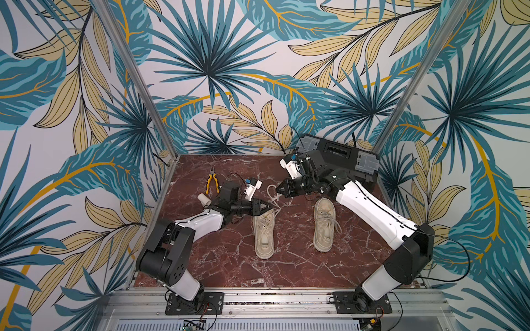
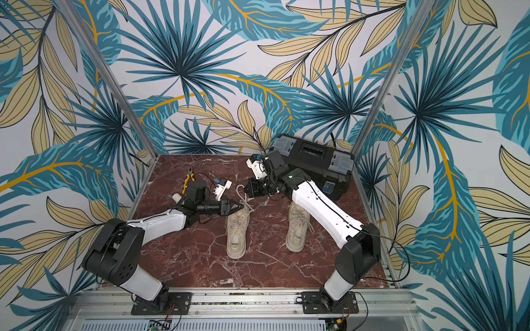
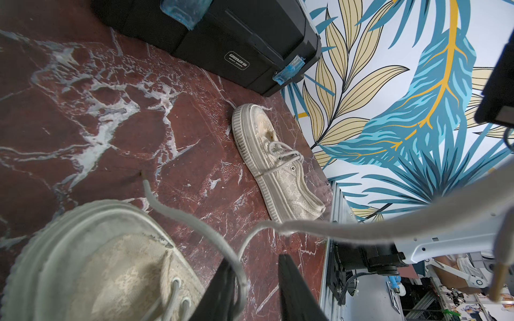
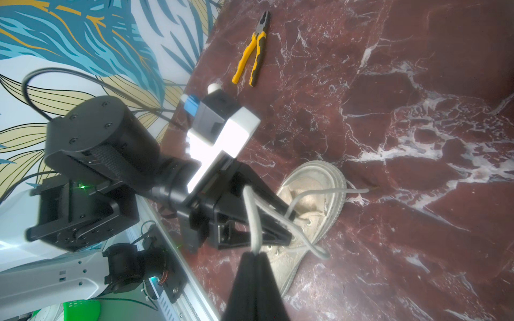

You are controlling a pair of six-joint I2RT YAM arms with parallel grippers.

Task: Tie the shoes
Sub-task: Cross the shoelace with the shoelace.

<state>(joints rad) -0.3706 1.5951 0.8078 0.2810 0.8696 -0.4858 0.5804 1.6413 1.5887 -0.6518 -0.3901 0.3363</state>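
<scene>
The left shoe (image 1: 264, 238) and the right shoe (image 1: 323, 229) lie sole-down near the middle of the red marble worktop (image 1: 229, 275). They are side by side and apart, the right shoe at 3 o'clock of the left. In both top views each long axis runs from 6 to 12 o'clock, roughly parallel, with the heels toward the arm bases at 6 and the rounded toe caps toward the back wall at 12. The left pincer (image 1: 272, 207) comes in from 9 o'clock and hangs over the left shoe's toe end. In the left wrist view its jaws stand a narrow gap apart, and a strand of the lace (image 4: 252, 216) lies against one finger (image 3: 218, 294) without being clamped. The right pincer (image 4: 254, 255) sits just past that toe at 12 o'clock, jaws pressed together on a loop of the lace that rises from the eyelets. Yellow-handled pliers (image 1: 212, 182) lie at 10 o'clock. A black toolbox (image 1: 338, 156) stands at 1 o'clock against the back wall, near the right shoe's toe.
</scene>
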